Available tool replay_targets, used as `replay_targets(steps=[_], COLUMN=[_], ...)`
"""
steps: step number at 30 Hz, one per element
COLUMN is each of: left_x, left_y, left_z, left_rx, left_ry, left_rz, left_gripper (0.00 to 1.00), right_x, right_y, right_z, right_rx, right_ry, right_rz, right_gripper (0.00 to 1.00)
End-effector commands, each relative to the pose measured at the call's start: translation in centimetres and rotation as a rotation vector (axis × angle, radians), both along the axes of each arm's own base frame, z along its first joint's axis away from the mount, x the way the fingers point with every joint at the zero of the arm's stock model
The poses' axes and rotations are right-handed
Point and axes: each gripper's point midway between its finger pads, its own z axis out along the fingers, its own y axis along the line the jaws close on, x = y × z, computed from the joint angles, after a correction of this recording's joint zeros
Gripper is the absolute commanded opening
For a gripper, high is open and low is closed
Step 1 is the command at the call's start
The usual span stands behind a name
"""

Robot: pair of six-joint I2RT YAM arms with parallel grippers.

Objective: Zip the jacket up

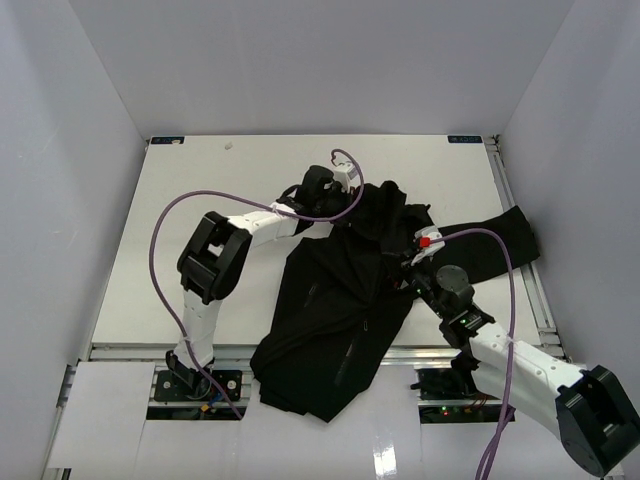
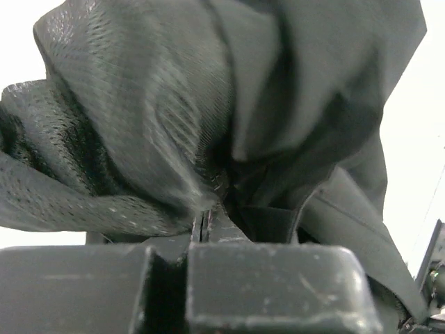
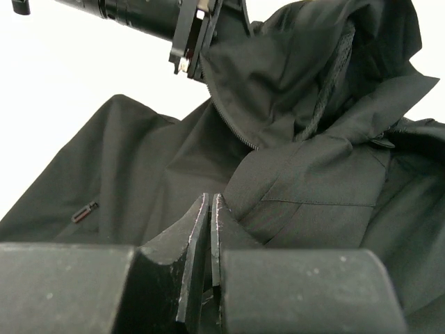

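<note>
The black jacket (image 1: 330,320) lies crumpled down the middle of the white table (image 1: 200,180), one sleeve (image 1: 500,240) stretched to the right. My left gripper (image 1: 352,200) is at its far end, shut on a raised fold of the collar or hood. In the left wrist view the mesh lining (image 2: 139,104) bunches right at the closed left gripper (image 2: 201,221). The right wrist view shows that left gripper (image 3: 198,52) holding the fabric edge beside the zipper teeth (image 3: 233,125). My right gripper (image 1: 408,262) (image 3: 210,198) is shut at mid-jacket, where a front panel fold (image 3: 313,195) meets its tips.
Grey walls close in the table on three sides. A metal rail (image 1: 530,290) runs along the right edge, and the sleeve reaches it. Purple cables (image 1: 170,230) loop above both arms. The jacket's lower hem (image 1: 300,395) hangs over the near edge between the arm bases.
</note>
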Motion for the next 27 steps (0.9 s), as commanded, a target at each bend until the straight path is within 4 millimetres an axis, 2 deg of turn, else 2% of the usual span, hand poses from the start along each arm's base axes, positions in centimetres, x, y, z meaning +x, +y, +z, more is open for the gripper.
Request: replay_targets(steps=[1, 3, 4, 5, 7, 8, 9, 11, 12, 15, 17, 20, 22, 24, 27], left_x=[0.9, 0.7, 0.7, 0.4, -0.7, -1.2, -1.1, -2.8, -3.3, -4.2, -4.6, -4.2, -2.3, -1.0, 1.2], left_y=[0.7, 1.1, 1.2, 1.5, 2.7, 3.4, 3.6, 5.5, 6.0, 7.3, 8.0, 8.8, 10.0, 11.1, 12.1], left_z=[9.4, 12.8, 13.4, 14.9, 19.5, 21.3, 20.8, 23.6, 24.2, 25.5, 25.3, 24.9, 24.6, 23.5, 22.5], left_rx=[-0.095, -0.116, -0.12, -0.128, -0.158, -0.171, -0.158, -0.18, -0.189, -0.216, -0.225, -0.211, -0.153, -0.066, 0.028], left_ry=[-0.194, -0.24, -0.249, -0.268, -0.334, -0.366, -0.365, -0.438, -0.459, -0.501, -0.497, -0.488, -0.474, -0.439, -0.421], left_rz=[0.034, 0.046, 0.05, 0.052, 0.071, 0.081, 0.09, 0.113, 0.121, 0.151, 0.18, 0.235, 0.347, 0.429, 0.518], left_gripper=[0.0, 0.0, 0.0, 0.0, 0.0, 0.0, 0.0, 0.0, 0.0, 0.0, 0.0, 0.0, 0.0, 0.0, 0.0], right_x=[1.2, 1.6, 1.7, 1.8, 2.0, 1.9, 1.9, 1.4, 1.2, 0.5, 0.0, -0.8, -1.6, -2.0, -2.1], right_y=[0.7, 1.0, 1.0, 1.0, 0.9, 0.9, 0.9, 0.6, 0.5, 0.3, 0.4, 1.1, 1.6, 2.0, 2.3], right_z=[2.9, 3.6, 3.9, 4.4, 5.5, 6.1, 6.5, 7.7, 7.9, 8.4, 8.9, 8.6, 8.2, 8.2, 8.7], right_rx=[0.017, 0.014, 0.013, 0.013, 0.018, 0.021, 0.025, 0.052, 0.064, 0.094, 0.111, 0.11, 0.099, 0.093, 0.095], right_ry=[-0.083, -0.097, -0.104, -0.118, -0.143, -0.154, -0.161, -0.195, -0.203, -0.222, -0.24, -0.257, -0.28, -0.302, -0.312], right_rz=[-0.007, -0.004, -0.005, -0.009, -0.015, -0.014, -0.014, -0.017, -0.017, -0.005, 0.014, 0.075, 0.127, 0.158, 0.178], right_gripper=[0.08, 0.08, 0.08, 0.08, 0.08, 0.08, 0.08, 0.08, 0.08, 0.08, 0.08, 0.08, 0.08, 0.08, 0.08])
